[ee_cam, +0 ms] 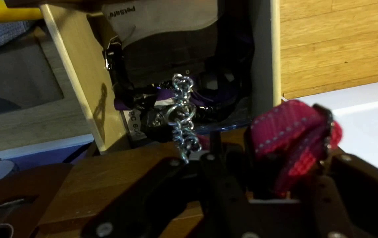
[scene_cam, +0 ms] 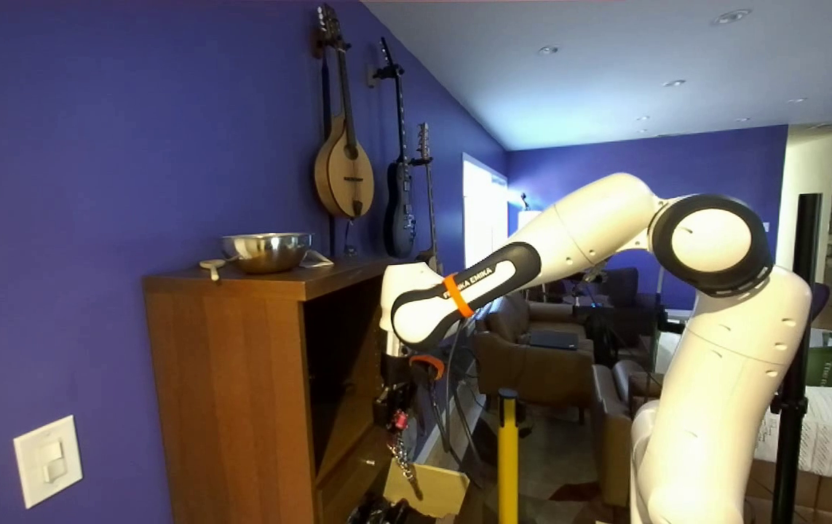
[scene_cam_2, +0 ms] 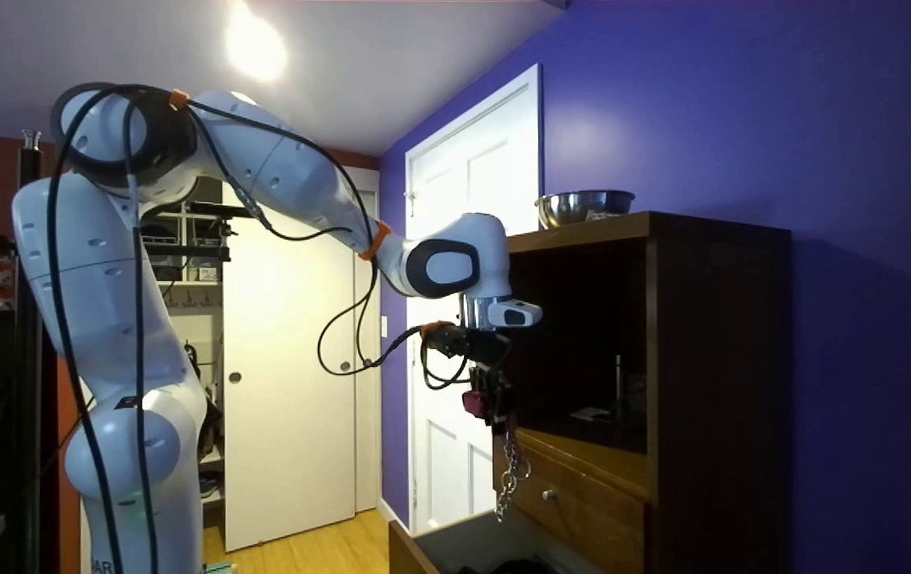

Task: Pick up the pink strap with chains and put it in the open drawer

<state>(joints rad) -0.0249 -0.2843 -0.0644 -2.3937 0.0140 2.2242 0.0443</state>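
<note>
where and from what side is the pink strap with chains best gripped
By the folded webbing of the pink strap, probably from above, as the gripper has it now: doubled fabric gives more to squeeze than the chain, whose loose links dangle below toward the open drawer.

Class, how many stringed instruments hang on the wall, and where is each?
3, in an exterior view: a pale wooden instrument nearest the camera, a black one in the middle, and a third farthest, its bottom partly hidden. Others may be hidden.

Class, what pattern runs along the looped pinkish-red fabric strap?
Two rows of grey dashes; the strap shows best in the wrist view.
</note>
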